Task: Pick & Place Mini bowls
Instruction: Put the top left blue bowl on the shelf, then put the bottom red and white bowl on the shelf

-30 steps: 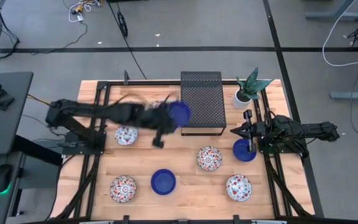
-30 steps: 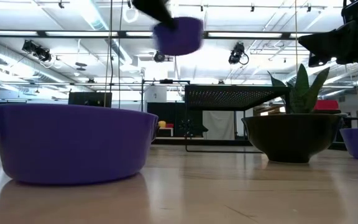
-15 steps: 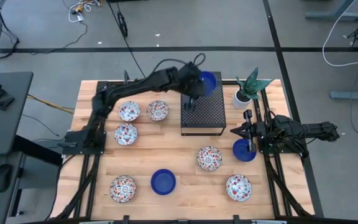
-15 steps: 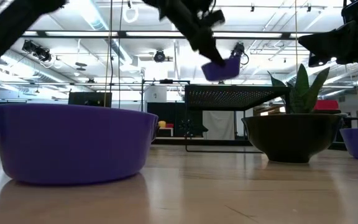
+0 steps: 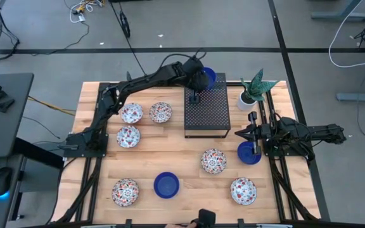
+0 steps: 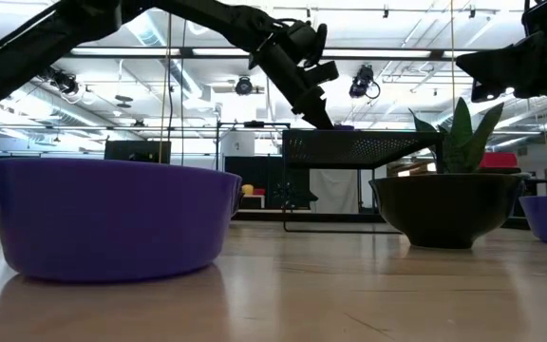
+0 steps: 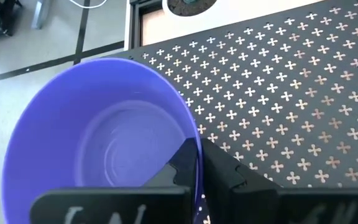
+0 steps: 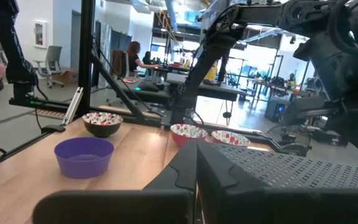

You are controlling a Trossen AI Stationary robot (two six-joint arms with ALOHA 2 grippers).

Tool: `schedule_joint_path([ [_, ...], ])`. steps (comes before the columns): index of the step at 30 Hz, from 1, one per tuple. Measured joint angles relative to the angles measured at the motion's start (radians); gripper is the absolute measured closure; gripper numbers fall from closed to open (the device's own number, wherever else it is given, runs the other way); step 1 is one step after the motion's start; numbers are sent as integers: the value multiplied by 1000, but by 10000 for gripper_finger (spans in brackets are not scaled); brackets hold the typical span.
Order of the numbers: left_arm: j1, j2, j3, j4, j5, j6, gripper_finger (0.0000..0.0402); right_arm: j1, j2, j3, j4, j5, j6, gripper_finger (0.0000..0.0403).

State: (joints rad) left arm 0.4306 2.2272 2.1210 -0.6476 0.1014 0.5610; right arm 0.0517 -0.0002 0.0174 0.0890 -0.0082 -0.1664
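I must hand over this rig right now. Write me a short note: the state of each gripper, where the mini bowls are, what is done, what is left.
Left gripper: shut on the rim of a blue bowl, at the far edge of the black perforated stand.
Right gripper: parked at the table's right side, above another blue bowl.
On the table: six floral bowls, e.g., and a third blue bowl.
Done: nothing released on the stand yet.
Left: release this bowl; the table bowls probably follow.

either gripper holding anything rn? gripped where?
Left gripper holds a blue mini bowl by its rim, one finger inside, one outside, at the perforated black stand. Right gripper holds nothing.
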Motion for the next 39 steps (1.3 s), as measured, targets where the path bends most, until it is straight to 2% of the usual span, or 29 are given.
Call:
schedule_joint_path([
  [11, 0, 0, -1, 35, 1, 0, 352, 0, 0, 0, 0, 0, 0, 394],
  [25, 0, 0, -1, 30, -13, -1, 283, 0, 0, 0, 0, 0, 0, 394],
  [30, -1, 0, -1, 16, -20, -13, 243, 0, 0, 0, 0, 0, 0, 394],
  [35, -4, -9, 41, -65, -28, -32, 192, 0, 0, 0, 0, 0, 0, 394],
  [39, -10, -10, 123, -212, -27, -58, 163, 0, 0, 0, 0, 0, 0, 394],
])
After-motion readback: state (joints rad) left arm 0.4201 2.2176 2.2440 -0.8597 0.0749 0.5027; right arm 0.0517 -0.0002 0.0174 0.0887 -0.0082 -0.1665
